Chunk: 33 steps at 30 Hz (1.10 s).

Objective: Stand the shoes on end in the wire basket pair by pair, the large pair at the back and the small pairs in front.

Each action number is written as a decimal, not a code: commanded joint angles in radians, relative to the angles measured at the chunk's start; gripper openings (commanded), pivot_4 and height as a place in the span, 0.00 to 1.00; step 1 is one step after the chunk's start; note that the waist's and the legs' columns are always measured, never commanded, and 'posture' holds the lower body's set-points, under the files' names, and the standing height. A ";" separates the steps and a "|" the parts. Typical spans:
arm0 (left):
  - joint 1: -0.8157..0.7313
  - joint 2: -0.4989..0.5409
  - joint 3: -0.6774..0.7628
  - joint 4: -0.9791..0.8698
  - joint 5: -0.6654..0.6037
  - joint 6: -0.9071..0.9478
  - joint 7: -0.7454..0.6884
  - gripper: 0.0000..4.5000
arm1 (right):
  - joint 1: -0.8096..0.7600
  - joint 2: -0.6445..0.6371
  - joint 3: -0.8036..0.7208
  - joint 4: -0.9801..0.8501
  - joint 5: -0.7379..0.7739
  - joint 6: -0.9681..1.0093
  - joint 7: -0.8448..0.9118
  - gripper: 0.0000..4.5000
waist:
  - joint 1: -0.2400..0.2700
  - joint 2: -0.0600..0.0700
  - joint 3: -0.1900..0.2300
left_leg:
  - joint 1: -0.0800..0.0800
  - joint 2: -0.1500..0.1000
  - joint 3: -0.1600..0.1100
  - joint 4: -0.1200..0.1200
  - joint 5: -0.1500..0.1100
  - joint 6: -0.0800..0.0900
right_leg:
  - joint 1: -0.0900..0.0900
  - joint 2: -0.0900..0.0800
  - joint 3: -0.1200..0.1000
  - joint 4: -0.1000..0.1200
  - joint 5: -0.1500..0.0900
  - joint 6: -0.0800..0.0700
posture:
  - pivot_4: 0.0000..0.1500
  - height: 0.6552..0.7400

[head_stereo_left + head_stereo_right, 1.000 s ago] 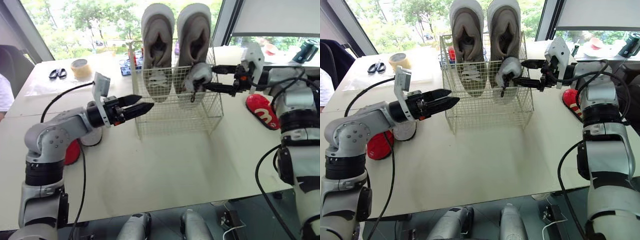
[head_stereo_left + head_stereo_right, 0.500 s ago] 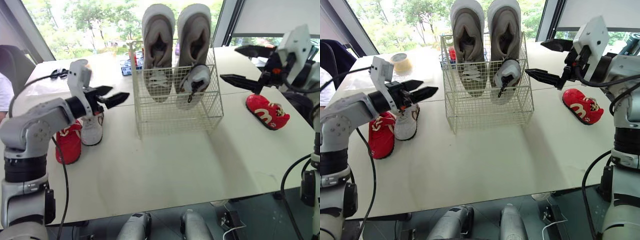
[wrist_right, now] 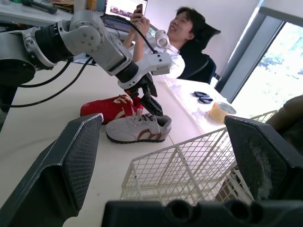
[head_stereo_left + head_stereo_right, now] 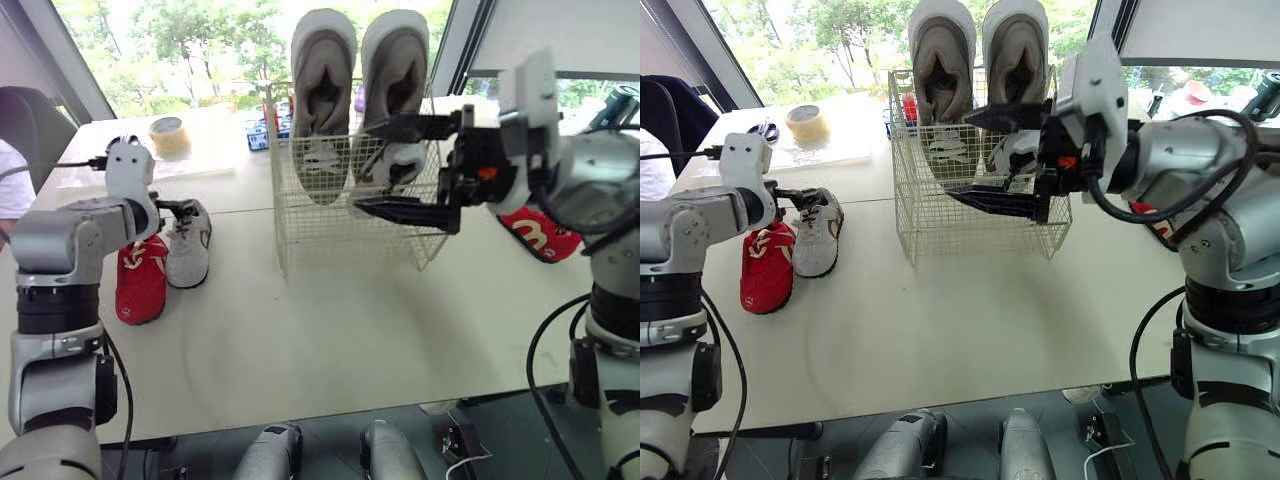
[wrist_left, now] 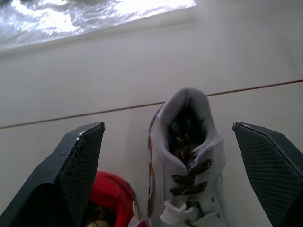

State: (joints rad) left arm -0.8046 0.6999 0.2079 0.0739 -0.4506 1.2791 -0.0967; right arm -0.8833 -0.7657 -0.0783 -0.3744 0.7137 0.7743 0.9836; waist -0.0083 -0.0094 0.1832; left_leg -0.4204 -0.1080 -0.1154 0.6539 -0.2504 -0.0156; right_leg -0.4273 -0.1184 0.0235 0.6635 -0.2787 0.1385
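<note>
The wire basket (image 4: 300, 215) stands mid-table with the large grey pair (image 4: 322, 95) upright at its back. One small white shoe (image 4: 408, 158) stands in its front right part, partly hidden. My right gripper (image 4: 363, 165) hangs open in front of the basket, holding nothing. On the table to the left lie a second small white shoe (image 4: 188, 245) and a red shoe (image 4: 140, 282) side by side. My left gripper (image 5: 168, 128) is open just above the white shoe's heel (image 5: 187, 142), one finger on each side. Another red shoe (image 4: 545, 238) lies right of the basket.
A tape roll (image 4: 168, 133) and scissors (image 4: 762, 128) lie at the back left. A blue object (image 4: 255, 130) sits behind the basket. A person (image 3: 184, 28) sits beyond the table's left side. The table's front edge (image 4: 300, 420) is close.
My right gripper let go of the small white shoe in the basket, pulled away right, then swung in front of the basket. My left gripper moved left and down over the white shoe.
</note>
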 commanded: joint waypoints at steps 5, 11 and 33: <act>-0.037 -0.014 0.018 0.010 0.027 0.074 -0.023 1.00 | -0.010 -0.004 -0.016 -0.027 0.029 0.008 -0.031 0.99 | -0.003 0.000 0.000 | 0.000 0.000 0.000 0.000 0.000 0.000 | -0.001 0.000 0.000 0.001 0.000 0.000 | 1.00 1.00; -0.026 -0.065 0.001 0.084 0.068 0.033 -0.039 1.00 | -0.026 -0.021 -0.025 -0.045 0.050 0.044 -0.062 0.99 | -0.004 0.000 0.000 | 0.000 0.000 0.000 0.000 0.000 0.000 | -0.001 0.000 0.000 0.001 0.000 0.000 | 1.00 1.00; -0.142 -0.224 0.097 0.057 0.126 -0.553 -0.056 0.08 | 0.016 -0.028 -0.039 -0.086 0.071 0.065 -0.180 1.00 | -0.002 -0.002 0.000 | -0.005 0.001 -0.001 0.006 0.000 0.000 | -0.002 0.000 -0.001 0.002 0.000 0.000 | 1.00 1.00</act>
State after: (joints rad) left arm -0.9009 0.4811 0.2475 0.2585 -0.2977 0.8719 -0.1567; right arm -0.8484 -0.7933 -0.0945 -0.4465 0.7869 0.8648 0.8092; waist -0.0105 -0.0111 0.1829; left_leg -0.4261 -0.1073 -0.1164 0.6615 -0.2502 -0.0159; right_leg -0.4295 -0.1183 0.0217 0.6650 -0.2785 0.1384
